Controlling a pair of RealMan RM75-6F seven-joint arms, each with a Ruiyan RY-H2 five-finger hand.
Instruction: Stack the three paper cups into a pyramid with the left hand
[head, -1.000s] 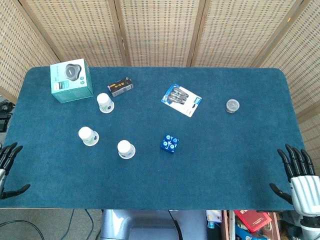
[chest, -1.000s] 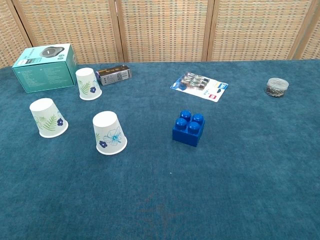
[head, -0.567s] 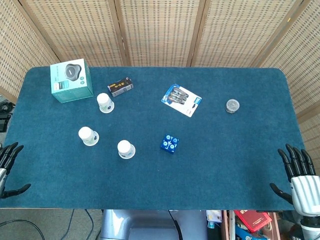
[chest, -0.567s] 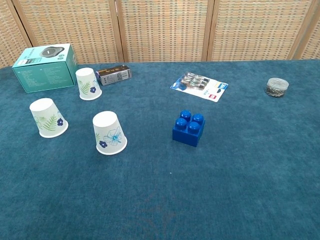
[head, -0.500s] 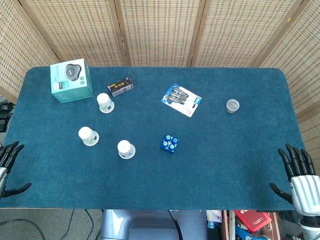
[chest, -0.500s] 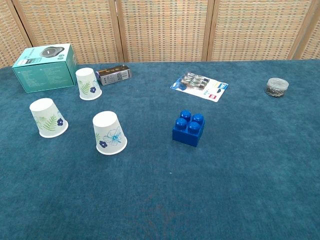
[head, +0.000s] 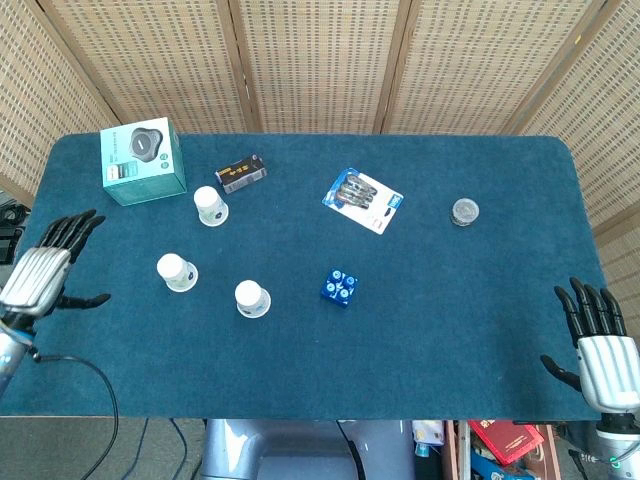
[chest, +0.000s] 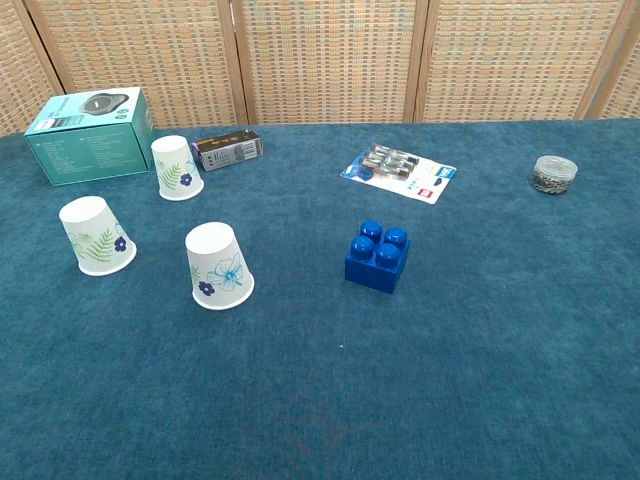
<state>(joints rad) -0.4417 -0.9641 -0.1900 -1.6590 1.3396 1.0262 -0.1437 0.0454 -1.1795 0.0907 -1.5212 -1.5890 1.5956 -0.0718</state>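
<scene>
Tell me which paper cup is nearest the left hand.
The leftmost cup, nearest the left hand. The cup by the teal box and the nearer cup sit farther right.

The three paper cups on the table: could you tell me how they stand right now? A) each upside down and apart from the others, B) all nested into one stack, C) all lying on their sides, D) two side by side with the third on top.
A: the cup by the teal box, the left cup and the nearer cup each stand mouth-down on the cloth, with clear gaps between them and nothing stacked.
</scene>
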